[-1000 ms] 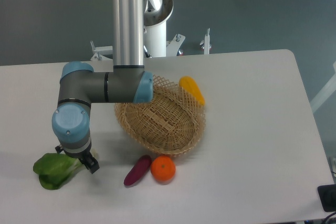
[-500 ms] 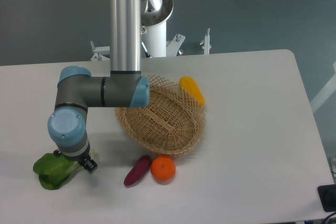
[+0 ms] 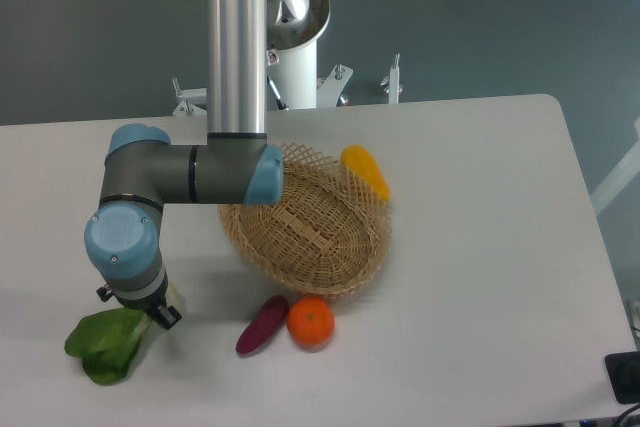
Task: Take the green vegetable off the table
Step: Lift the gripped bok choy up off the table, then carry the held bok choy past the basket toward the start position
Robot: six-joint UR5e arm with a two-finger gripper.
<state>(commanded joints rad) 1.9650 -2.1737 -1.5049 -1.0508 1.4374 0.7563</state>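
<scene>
The green vegetable (image 3: 104, 344), a bok choy with dark green leaves, lies on the white table (image 3: 480, 247) at the front left. Its pale stalk end points up and right, under the arm's wrist. My gripper (image 3: 158, 309) is right over that stalk end, pointing down. The grey and blue wrist hides most of the fingers; only a dark tip shows beside the stalk. I cannot see whether the jaws are closed on the stalk.
A woven wicker basket (image 3: 305, 232) stands mid-table, right of the arm. A purple oblong vegetable (image 3: 261, 325) and an orange (image 3: 311, 321) lie in front of it. A yellow vegetable (image 3: 366, 172) rests at the basket's far right rim.
The wrist and gripper have shifted slightly toward the front edge over the stalk. The bok choy has turned and moved a little toward the front edge.
</scene>
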